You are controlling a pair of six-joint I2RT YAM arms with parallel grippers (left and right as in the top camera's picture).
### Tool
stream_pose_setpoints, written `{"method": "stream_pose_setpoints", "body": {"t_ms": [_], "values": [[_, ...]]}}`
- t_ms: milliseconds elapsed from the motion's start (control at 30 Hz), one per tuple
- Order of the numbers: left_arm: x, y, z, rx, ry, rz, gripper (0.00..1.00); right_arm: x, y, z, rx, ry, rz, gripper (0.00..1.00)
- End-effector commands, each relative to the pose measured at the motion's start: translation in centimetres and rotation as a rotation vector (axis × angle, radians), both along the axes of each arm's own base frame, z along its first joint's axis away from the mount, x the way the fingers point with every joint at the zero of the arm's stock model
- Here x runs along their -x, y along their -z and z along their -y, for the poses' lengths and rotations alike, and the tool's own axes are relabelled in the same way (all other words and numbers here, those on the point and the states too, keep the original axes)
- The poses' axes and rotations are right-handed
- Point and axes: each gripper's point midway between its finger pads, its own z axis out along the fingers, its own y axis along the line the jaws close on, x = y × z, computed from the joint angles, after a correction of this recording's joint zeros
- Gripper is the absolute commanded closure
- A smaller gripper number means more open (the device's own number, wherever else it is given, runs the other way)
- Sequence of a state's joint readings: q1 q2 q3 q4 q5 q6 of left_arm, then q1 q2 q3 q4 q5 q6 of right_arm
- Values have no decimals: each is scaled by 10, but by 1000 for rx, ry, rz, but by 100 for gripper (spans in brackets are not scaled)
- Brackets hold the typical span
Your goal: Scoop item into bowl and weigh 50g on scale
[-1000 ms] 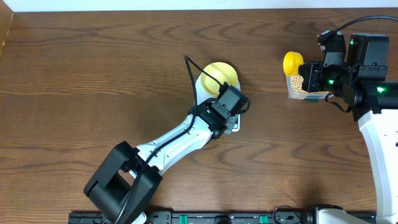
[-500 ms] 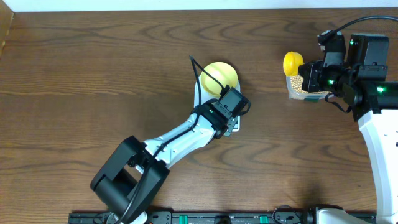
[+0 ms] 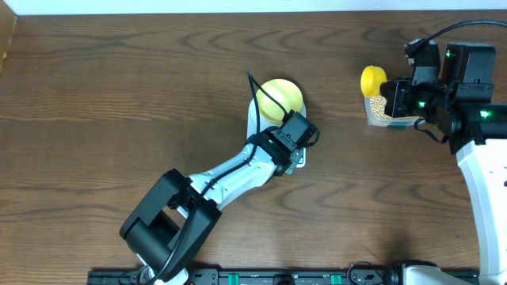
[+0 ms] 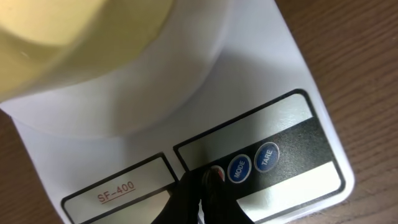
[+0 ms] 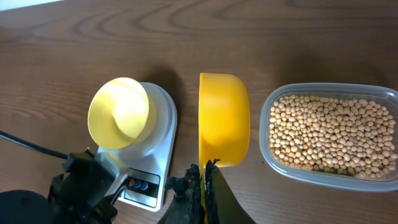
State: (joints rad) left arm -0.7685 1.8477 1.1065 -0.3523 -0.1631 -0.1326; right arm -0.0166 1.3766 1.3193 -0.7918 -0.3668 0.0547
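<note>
The pale-yellow bowl (image 3: pixel 281 96) stands empty on the white scale (image 4: pixel 124 118). My left gripper (image 4: pixel 207 180) is shut, and its tips rest on the red button (image 4: pixel 217 172) at the scale's front edge, beside the blue MODE button (image 4: pixel 239 168). My right gripper (image 5: pixel 205 171) is shut on the handle of a yellow scoop (image 5: pixel 222 118), whose cup is held on its side and above the table, between the scale (image 5: pixel 163 143) and the tub. The item, tan beans (image 5: pixel 329 134), fills a clear tub (image 5: pixel 264 134) at the right. The scale's display is hidden.
The left arm (image 3: pixel 230 178) stretches diagonally from the near edge to the scale. The right arm (image 3: pixel 467 87) hangs over the tub of beans (image 3: pixel 380 107) at the far right. Bare wooden table (image 3: pixel 119 95) lies to the left.
The left arm's rear links have shifted a little to the right while its gripper stays on the scale's front edge. The right arm and scoop have not moved.
</note>
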Motion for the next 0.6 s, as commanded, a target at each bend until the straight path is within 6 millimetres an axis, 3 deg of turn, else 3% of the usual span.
{"method": "stream_pose_setpoints", "body": {"t_ms": [0, 567], "values": [[4, 14, -5, -33, 6, -22, 92, -2, -6, 0, 10, -14, 24, 99], [8, 20, -1, -17, 10, -50, 92, -2, -7, -1, 5, -18, 26, 99]]}}
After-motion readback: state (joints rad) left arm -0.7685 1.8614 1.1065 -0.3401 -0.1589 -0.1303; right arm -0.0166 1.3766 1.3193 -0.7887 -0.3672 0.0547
